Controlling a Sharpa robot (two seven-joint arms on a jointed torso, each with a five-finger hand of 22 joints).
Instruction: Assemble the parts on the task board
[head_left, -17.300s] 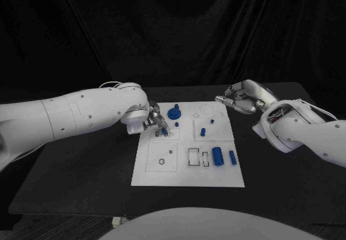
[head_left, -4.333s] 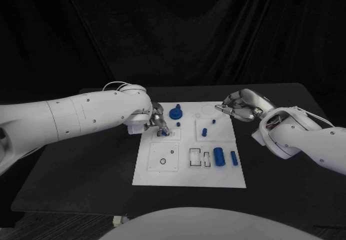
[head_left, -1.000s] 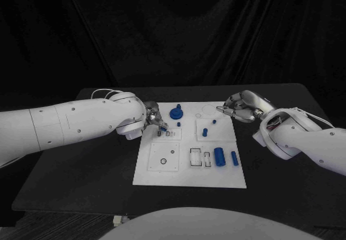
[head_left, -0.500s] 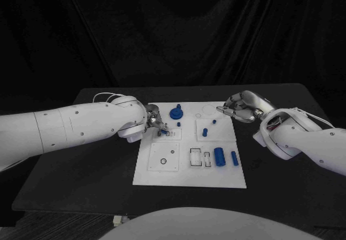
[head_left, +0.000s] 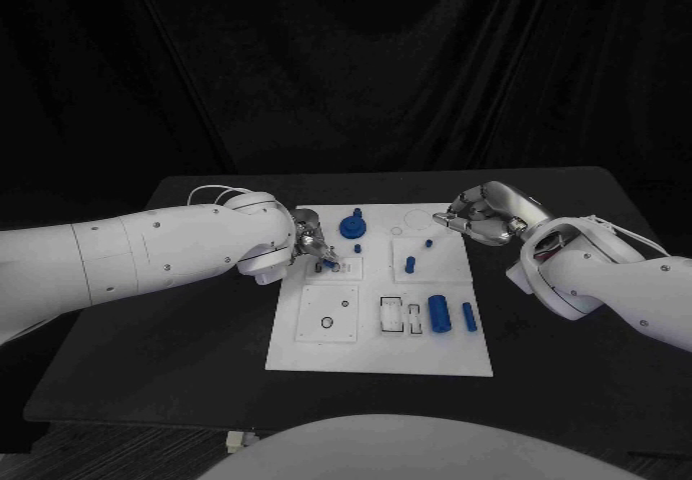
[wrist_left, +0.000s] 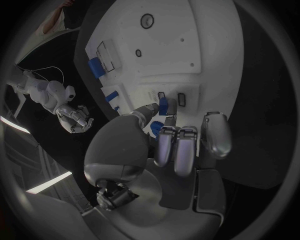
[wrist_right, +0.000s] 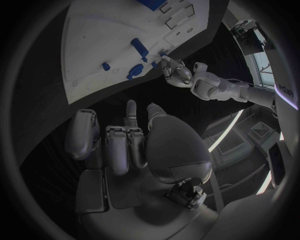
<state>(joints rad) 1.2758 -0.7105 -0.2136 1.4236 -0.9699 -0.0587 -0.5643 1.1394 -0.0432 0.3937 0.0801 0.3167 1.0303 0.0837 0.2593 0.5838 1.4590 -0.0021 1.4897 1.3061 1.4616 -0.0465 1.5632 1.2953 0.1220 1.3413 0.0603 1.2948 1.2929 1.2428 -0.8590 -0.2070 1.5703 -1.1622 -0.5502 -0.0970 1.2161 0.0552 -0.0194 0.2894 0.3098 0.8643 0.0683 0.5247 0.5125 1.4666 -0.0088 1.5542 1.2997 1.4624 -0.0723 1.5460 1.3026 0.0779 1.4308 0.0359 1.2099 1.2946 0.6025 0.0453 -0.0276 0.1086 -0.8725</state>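
bare black table (head_left: 173, 340) both sides of task board (head_left: 378, 355), upright blue parts (head_left: 351, 226) apparently crowding its far end

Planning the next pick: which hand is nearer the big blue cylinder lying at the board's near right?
Right, narrowly. The right hand hovers beyond the board's far right corner; the left hand holds a small blue part at the far left. The cylinder lies untouched.

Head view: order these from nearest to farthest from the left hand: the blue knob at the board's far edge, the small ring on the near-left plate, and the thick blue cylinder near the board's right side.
1. Blue knob, just right of the left hand, at the far edge.
2. Small ring, nearer the robot, on the board's left half.
3. Thick blue cylinder, across the board on its right half.
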